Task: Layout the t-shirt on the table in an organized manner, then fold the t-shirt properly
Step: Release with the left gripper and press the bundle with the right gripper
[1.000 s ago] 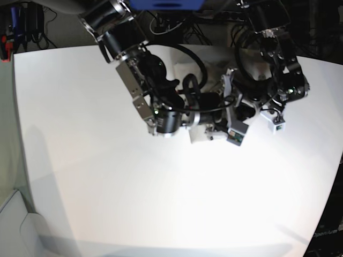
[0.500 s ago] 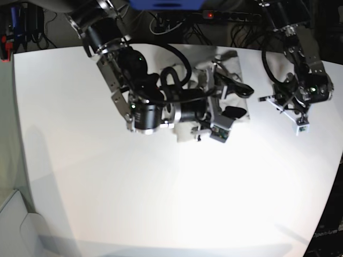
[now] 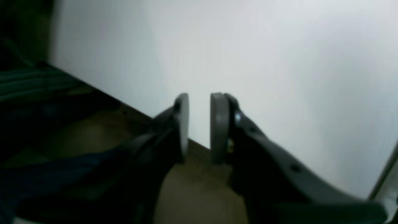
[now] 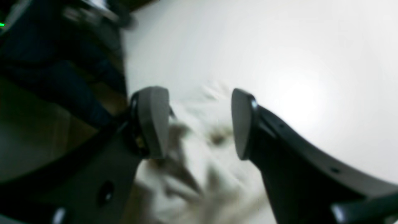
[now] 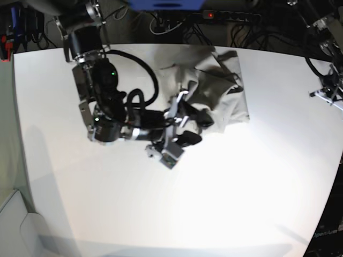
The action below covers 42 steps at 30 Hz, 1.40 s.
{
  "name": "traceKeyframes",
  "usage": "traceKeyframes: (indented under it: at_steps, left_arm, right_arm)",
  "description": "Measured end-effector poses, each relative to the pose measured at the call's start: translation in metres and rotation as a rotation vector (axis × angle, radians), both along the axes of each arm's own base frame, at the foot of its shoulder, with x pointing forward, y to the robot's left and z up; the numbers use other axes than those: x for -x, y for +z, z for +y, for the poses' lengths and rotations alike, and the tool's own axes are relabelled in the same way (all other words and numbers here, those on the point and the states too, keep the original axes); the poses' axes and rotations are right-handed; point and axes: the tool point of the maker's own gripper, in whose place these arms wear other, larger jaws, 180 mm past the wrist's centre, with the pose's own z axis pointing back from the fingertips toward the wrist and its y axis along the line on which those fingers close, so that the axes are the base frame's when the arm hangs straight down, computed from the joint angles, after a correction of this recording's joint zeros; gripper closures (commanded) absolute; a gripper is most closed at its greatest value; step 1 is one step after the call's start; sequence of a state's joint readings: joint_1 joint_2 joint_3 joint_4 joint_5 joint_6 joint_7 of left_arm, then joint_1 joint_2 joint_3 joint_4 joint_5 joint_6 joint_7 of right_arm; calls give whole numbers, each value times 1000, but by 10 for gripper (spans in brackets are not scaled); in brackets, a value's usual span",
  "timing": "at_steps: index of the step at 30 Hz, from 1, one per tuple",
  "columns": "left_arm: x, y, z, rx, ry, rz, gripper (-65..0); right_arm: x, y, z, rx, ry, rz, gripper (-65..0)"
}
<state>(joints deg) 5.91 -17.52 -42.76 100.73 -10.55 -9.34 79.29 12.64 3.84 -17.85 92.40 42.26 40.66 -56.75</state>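
In the base view, the right arm's fingers (image 5: 188, 128) sit near the middle, spread wide with nothing between them, right at the lower left edge of the t-shirt (image 5: 222, 91). The t-shirt lies bunched up and wrinkled at the top middle of the white tabletop (image 5: 225, 193). At the far right edge, the left arm's fingers (image 3: 199, 126) hang over the tabletop's edge, close together with a small gap, holding nothing.

Black arms (image 5: 102, 91); looping cables; grey-padded tool (image 4: 199, 123).
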Motion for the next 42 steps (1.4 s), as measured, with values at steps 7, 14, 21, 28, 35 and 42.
traceKeyframes:
  at_steps: [7,14,21,28,35,42]
  left_arm:
    - [6,7,16,-13,44,-9,-122]
    - [-5,12,13,-7,43,-42,-122]
    - [-6,11,12,-3,41,-43,-122]
    - [-4,11,13,-4,47,-42,-122]
    - [-5,14,16,-11,48,-45,-122]
    - [-7,24,27,-46,47,-51,-122]
  right_arm:
    - [-8,-21,-39,42,-97,52,-73]
    - [25,-39,-34,37,-81,116,-77]
    - [18,-36,-38,47,-85,96,-77]
    - [-5,-51,-71,105,-135,104,-77]
    - [13,-65,-61,73,-129,164,-77]
    - [44,-69,-20,69,6,183,-77]
